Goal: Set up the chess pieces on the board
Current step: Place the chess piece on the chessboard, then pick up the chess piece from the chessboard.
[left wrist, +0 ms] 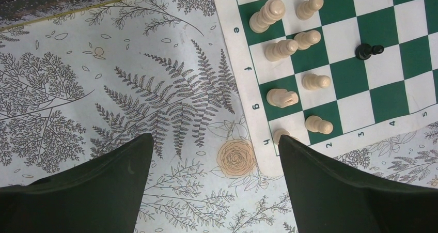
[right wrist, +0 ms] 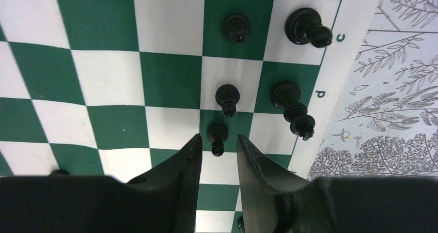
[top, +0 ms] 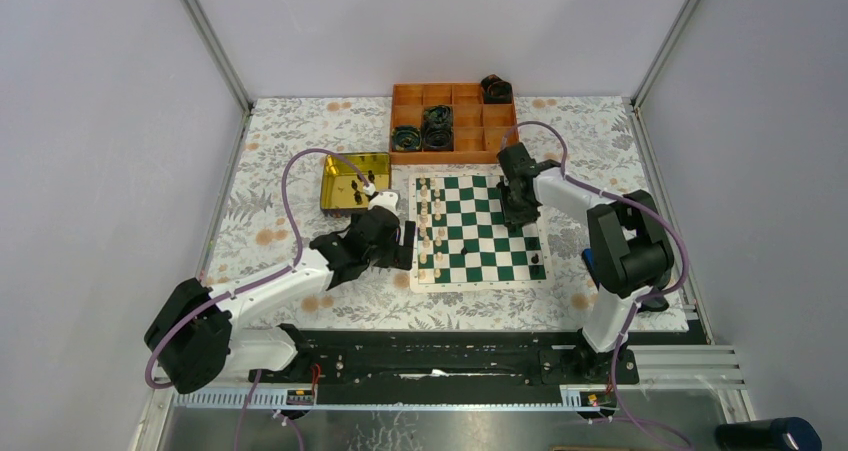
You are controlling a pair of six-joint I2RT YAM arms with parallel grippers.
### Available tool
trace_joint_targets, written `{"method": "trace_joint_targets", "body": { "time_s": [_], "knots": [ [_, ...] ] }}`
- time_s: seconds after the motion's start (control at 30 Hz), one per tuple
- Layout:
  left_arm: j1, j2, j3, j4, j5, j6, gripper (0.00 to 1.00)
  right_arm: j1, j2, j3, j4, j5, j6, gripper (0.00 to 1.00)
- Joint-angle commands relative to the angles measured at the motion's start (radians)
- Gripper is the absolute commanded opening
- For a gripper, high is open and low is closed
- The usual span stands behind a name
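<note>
While the black pawn (right wrist: 217,134) stands upright between the tips of the right gripper (right wrist: 218,138), its narrowly parted jaws seem to clear it on both sides; the left gripper (left wrist: 214,137) gapes wide.

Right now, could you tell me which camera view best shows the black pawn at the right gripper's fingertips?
The right wrist view: the black pawn stands clearly between the right gripper's fingers. In the top external view the gripper hides it; the left wrist view faces the cream pieces instead.
</note>
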Motion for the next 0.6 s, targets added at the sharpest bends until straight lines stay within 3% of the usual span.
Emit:
{"method": "trace_joint_targets", "body": {
  "time_s": [0.0, 0.33, 0.57],
  "knots": [
    [-0.010, 0.006, 0.027, -0.007, -0.018, 0.015, 0.99, -0.005, -0.084, 0.070, -0.032, 0.016, -0.013, 0.38],
    [-0.011, 0.005, 0.026, -0.006, -0.018, 0.015, 0.99, 0.103, -0.162, 0.117, -0.079, -0.012, -0.025, 0.40],
    [-0.010, -0.003, 0.026, -0.006, -0.020, 0.013, 0.99, 0.239, -0.169, 0.074, -0.033, -0.077, -0.004, 0.50]
  ]
}}
